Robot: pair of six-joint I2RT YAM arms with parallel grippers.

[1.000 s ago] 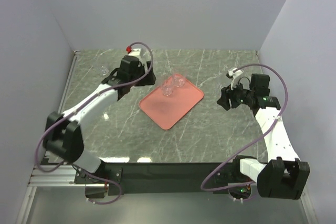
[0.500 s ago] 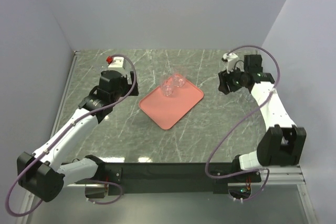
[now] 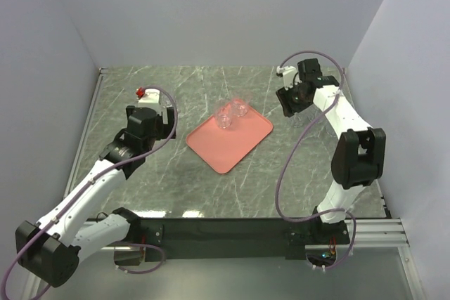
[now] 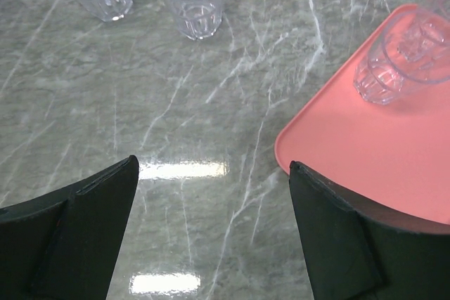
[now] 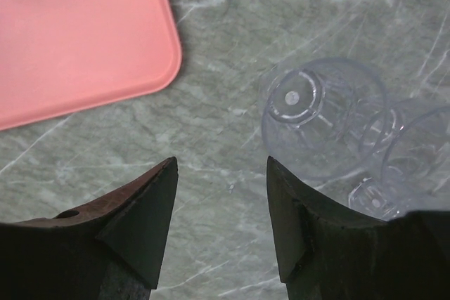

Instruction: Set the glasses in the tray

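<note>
Both arms had swung since a second earlier: left arm (image 3: 91,177) drawn back and outward from the far side, right arm (image 3: 341,114) carried up to the far right of the tray (image 3: 225,149). Tray and the two glasses (image 3: 225,119) on it unmoved, still side by side at its far corner.

Left jaws: released, fingers (image 4: 77,244) spread wide. Only bare marbled tabletop (image 4: 211,138) and a glare patch lay between them. Ahead and to the left stood two loose glasses (image 4: 193,1), upright, apart from each other, tops cut off by the frame edge. Ahead and to the right lay a rounded corner of the tray, its rim passing behind the right finger. Further ahead-right, the tray's pair overlapped in the wrist view; could not tell whether they touched.

Right jaws: also released, parted over grey-green tabletop, grasping nothing. Ahead and to the left, one rounded tray corner, apart from the fingers. Ahead and to the right, just beyond the right finger, three more glasses (image 5: 320,114) stood on the tabletop, off the tray. The nearest one was partly hidden by that finger. Outlines overlapped; contact uncertain.

Surroundings: pale walls (image 3: 211,12) on three sides, a purple cable (image 3: 277,194) looping along each arm.
</note>
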